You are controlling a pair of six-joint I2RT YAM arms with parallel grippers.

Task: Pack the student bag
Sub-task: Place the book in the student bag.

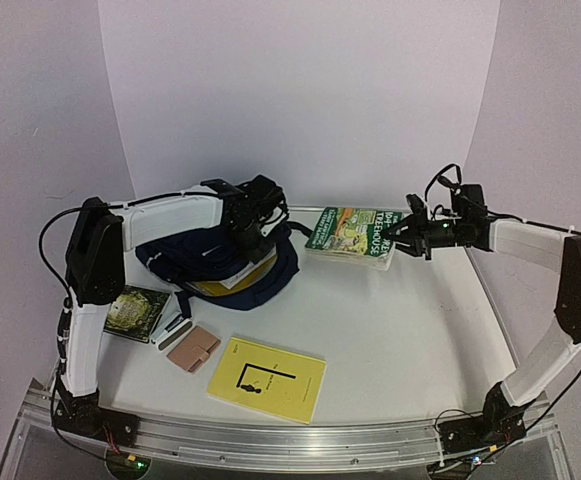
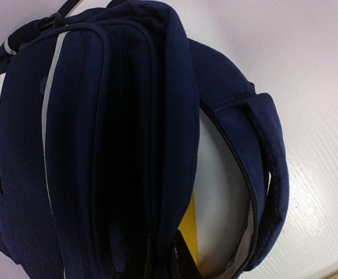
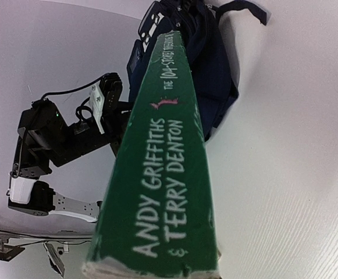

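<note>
Right up against the right wrist cam is the green book, spine on, "Andy Griffiths & Terry Denton" printed along it. The student bag lies on the back-left part of the table, main compartment gaping open. From the left wrist view you can see a yellow book tucked inside, down in the opening.

The left gripper sits right on top of the bag at the opening. Honestly can't tell if its fingers are spread or pinching fabric, since neither view shows them clearly.

Just right of the bag, the right gripper is clamped on the right edge of the green book, which is held up in the air above the back of the table.

In front of the bag, on the left, there's a dark book with a greenish cover, a small grey-white item I can't identify, and a tan wallet. A second yellow book lies flat near the front edge.
</note>
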